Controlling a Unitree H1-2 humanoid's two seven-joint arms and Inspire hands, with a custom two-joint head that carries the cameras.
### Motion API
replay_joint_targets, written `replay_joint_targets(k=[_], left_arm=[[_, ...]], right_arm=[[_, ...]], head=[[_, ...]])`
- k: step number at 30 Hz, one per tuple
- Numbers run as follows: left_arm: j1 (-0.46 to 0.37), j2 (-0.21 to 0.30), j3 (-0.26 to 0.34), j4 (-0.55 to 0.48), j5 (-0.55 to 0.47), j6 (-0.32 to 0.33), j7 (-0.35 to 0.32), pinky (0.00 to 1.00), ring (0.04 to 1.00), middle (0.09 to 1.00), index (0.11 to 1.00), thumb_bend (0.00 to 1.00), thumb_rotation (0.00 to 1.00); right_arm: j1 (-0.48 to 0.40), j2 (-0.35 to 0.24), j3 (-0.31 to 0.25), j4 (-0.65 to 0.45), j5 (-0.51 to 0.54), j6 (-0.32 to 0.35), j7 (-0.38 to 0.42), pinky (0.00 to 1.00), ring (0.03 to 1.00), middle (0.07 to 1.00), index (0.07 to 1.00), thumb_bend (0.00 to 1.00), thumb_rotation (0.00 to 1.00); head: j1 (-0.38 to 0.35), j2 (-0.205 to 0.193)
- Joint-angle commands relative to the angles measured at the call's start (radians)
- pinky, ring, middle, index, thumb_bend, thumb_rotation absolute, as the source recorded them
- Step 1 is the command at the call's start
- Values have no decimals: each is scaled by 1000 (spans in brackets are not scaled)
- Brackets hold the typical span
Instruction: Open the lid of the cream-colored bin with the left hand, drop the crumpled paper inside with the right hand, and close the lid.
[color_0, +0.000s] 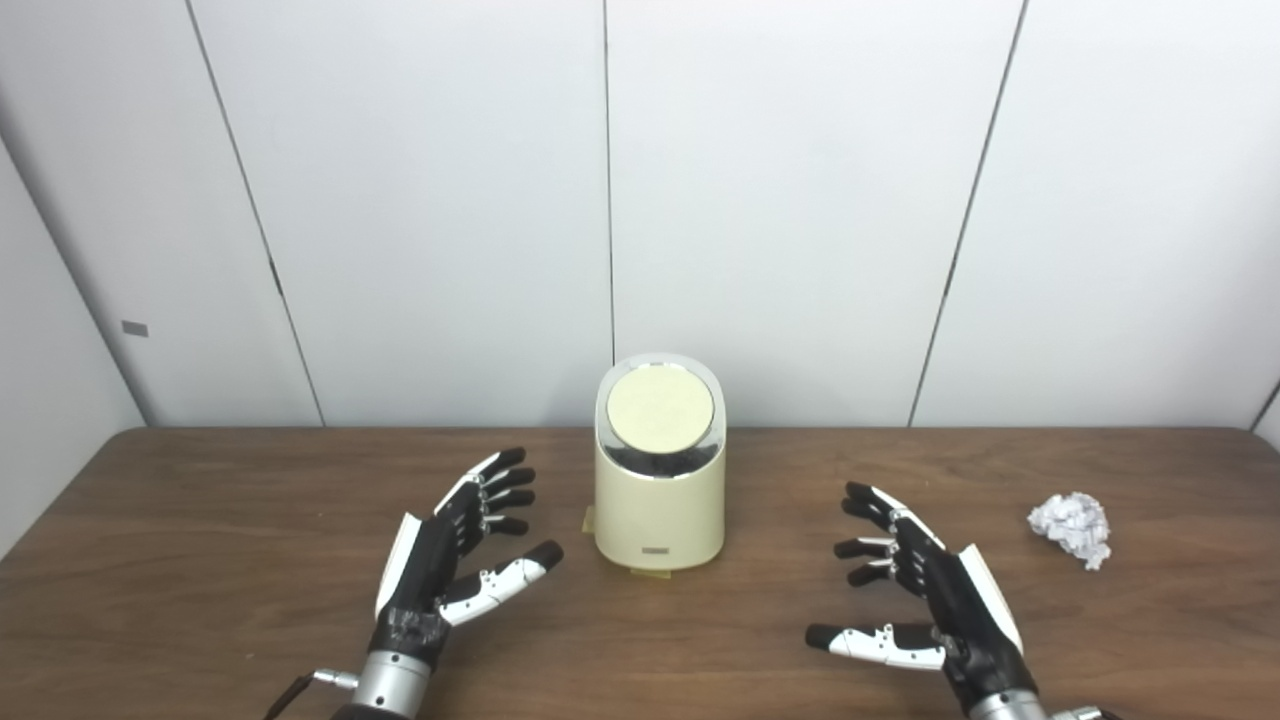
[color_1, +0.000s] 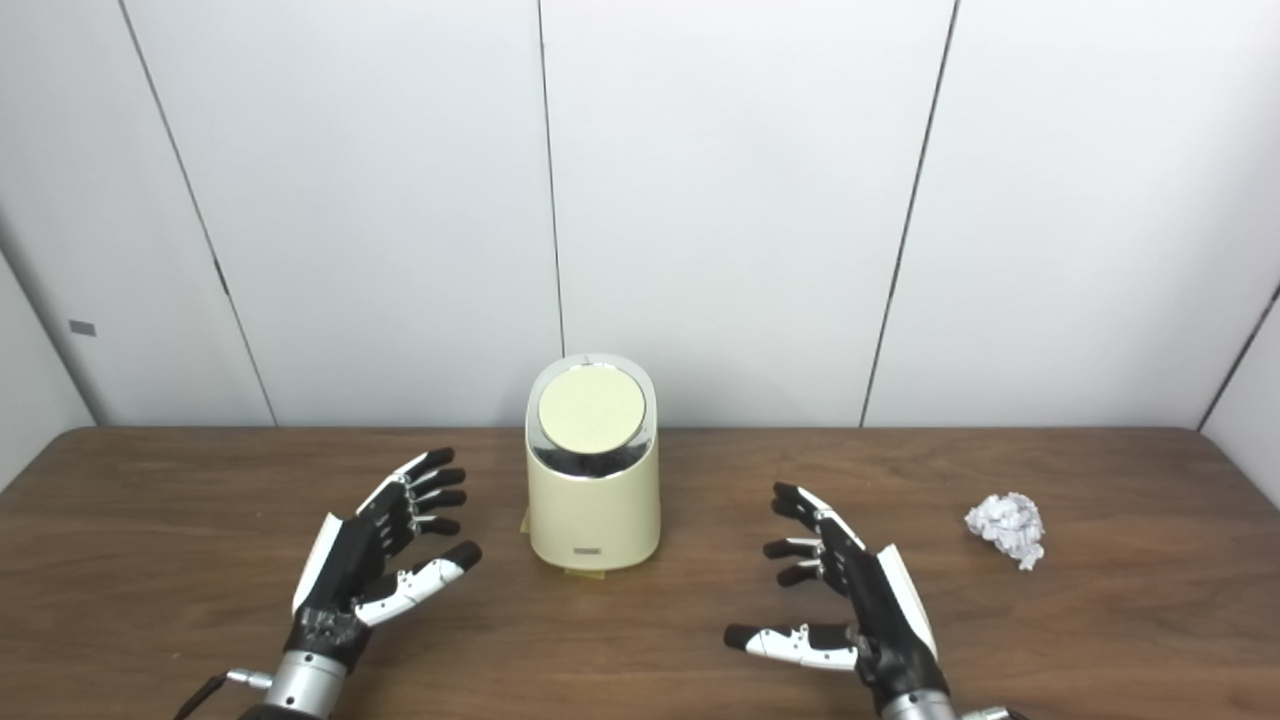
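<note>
Left eye view: I see a small label plate low on the front of the cream bin (color_0: 660, 500), too small for me to read. Its round lid (color_0: 660, 408) sits tilted toward me, something dark showing below it. My left hand (color_0: 450, 560) hovers left of the bin, fingers spread, holding nothing.

Right eye view: my right hand (color_1: 850, 600) is likewise splayed and empty. The crumpled paper (color_1: 1006, 528) lies on the table (color_1: 640, 650), well right of the bin.

Paired head views, downward (same table (color_0: 200, 560))
</note>
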Motion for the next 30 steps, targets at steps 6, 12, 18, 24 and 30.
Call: replay_joint_targets(k=[6, 12, 18, 24, 30], left_arm=[[5, 8, -4, -12, 5, -22, -5, 671, 779, 819, 890, 801, 307], [4, 9, -9, -16, 8, -18, -9, 663, 783, 823, 895, 790, 270], [-12, -16, 1, -47, 82, 7, 58, 782, 809, 830, 888, 788, 332], [-66, -26, -1, -86, 124, 68, 84, 879, 924, 929, 972, 833, 437], [-163, -17, -13, -93, 162, 138, 80, 901, 958, 977, 1000, 864, 446]], right_arm=[[-23, 1, -1, -37, -6, -26, -5, 564, 682, 847, 857, 828, 124], [-25, 0, 0, -27, -8, -37, -6, 557, 676, 850, 857, 824, 146], [-28, -3, -1, -18, -6, -41, -5, 557, 677, 850, 859, 828, 161], [-32, -11, -4, -2, 0, -57, -2, 553, 671, 848, 854, 825, 152], [-33, -11, -1, -4, -3, -48, 0, 552, 668, 847, 855, 820, 146]], head=[[0, 0], [2, 1], [1, -5], [14, -10], [20, -13]])
